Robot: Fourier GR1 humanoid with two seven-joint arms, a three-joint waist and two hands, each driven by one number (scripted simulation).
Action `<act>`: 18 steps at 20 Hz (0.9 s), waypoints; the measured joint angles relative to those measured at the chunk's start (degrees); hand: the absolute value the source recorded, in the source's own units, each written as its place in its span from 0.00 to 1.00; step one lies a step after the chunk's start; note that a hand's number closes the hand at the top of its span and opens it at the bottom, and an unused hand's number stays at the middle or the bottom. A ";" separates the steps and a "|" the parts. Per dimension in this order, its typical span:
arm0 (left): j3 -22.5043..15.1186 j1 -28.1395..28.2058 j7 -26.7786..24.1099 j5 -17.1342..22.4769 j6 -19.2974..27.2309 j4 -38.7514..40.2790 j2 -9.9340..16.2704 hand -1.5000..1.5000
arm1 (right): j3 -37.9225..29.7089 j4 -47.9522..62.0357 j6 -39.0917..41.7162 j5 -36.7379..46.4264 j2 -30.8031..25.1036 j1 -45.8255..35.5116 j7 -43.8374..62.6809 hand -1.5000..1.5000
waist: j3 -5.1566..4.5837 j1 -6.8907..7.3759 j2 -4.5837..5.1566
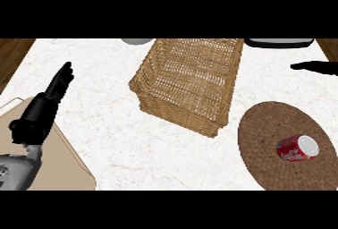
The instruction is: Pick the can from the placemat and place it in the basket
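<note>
On the brown placemat (264, 134) at your right, the red can (297, 148) stands untouched while the basket (188, 80) holds nothing visible, your left hand (46, 105) open, your right hand (315, 67) unreadable, everything left.

1. A rectangular woven wicker basket (188, 80) stands on the white marbled counter (119, 134), set at a slant.
2. Right of and below the basket lies a round brown woven placemat (264, 134).
3. A red can with a white end (297, 148) stands upright on the placemat, well apart from the basket.
4. Left of the basket, the black left hand (46, 105) rests open, fingers straight and pointing up.
5. Right of the basket's top, black fingers of the right hand (317, 67) show at the edge.
6. A beige board (63, 165) lies under the left forearm.
</note>
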 measured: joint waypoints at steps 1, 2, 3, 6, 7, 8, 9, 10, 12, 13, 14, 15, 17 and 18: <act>0.40 -0.39 -0.01 -0.09 -0.45 0.37 -0.06 0.50 | -0.02 -0.02 0.44 0.66 0.52 0.59 -0.15 0.00 | 0.00 -0.08 0.00; 1.14 -0.62 -0.41 -0.02 -1.17 0.86 0.25 0.50 | 0.18 0.46 0.72 1.15 1.42 0.40 -0.14 0.00 | 0.02 -0.05 0.02; 1.68 -0.45 -0.40 -0.02 -1.67 0.66 0.46 0.50 | 0.21 1.00 1.15 1.52 2.16 0.44 -0.27 0.00 | 0.02 -0.01 0.03; 2.13 0.35 -1.37 -0.90 -2.05 1.08 -0.37 0.50 | 0.64 1.32 2.20 4.93 4.17 2.05 -1.01 0.00 | 0.05 -0.07 0.04; 2.45 -0.46 -1.50 -1.01 -2.40 1.85 -0.62 0.50 | 0.77 1.77 2.70 6.66 4.86 2.49 -1.79 0.00 | 0.04 -0.11 0.06; 2.46 -0.47 -1.00 -1.42 -2.27 1.39 -1.00 0.50 | 0.61 1.92 3.14 7.89 5.19 3.21 -2.43 0.00 | 0.05 -0.13 0.06; 2.43 -0.45 -1.37 -1.68 -2.31 1.79 -1.57 0.50 | 0.82 2.35 3.60 9.21 5.58 3.57 -2.97 0.00 | 0.06 -0.13 0.07; 2.42 -0.13 -1.58 -2.11 -2.13 1.81 -2.05 0.50 | 1.09 2.70 4.02 10.30 6.13 3.92 -3.37 0.00 | 0.06 -0.10 0.07; 2.68 -0.30 -0.84 -2.61 -2.43 1.34 -2.11 0.50 | 1.57 3.97 4.85 12.68 6.96 4.88 -4.46 0.00 | 0.07 -0.06 0.07; 3.04 -0.49 -0.38 -2.60 -2.79 1.21 -1.97 0.50 | 1.80 4.02 5.30 13.92 7.00 5.78 -5.21 0.00 | 0.07 -0.11 0.07; 3.43 -0.59 0.28 -2.57 -2.92 0.49 -2.02 0.50 | 1.88 4.08 5.57 14.79 7.44 6.39 -5.37 0.00 | 0.08 -0.12 0.05; 3.03 -0.57 0.89 -3.21 -2.58 0.01 -2.63 0.50 | 2.06 4.80 5.94 16.45 7.94 6.90 -6.44 0.00 | 0.08 -0.09 0.05; 3.43 -0.32 0.42 -3.83 -2.93 0.08 -3.03 0.50 | 2.03 5.97 6.57 19.52 9.07 7.84 -8.34 0.00 | 0.09 -0.08 0.07; 3.48 -0.15 0.50 -4.20 -2.84 -0.16 -3.31 0.50 | 1.90 6.18 6.64 21.57 8.80 9.33 -10.26 0.00 | 0.09 -0.14 0.06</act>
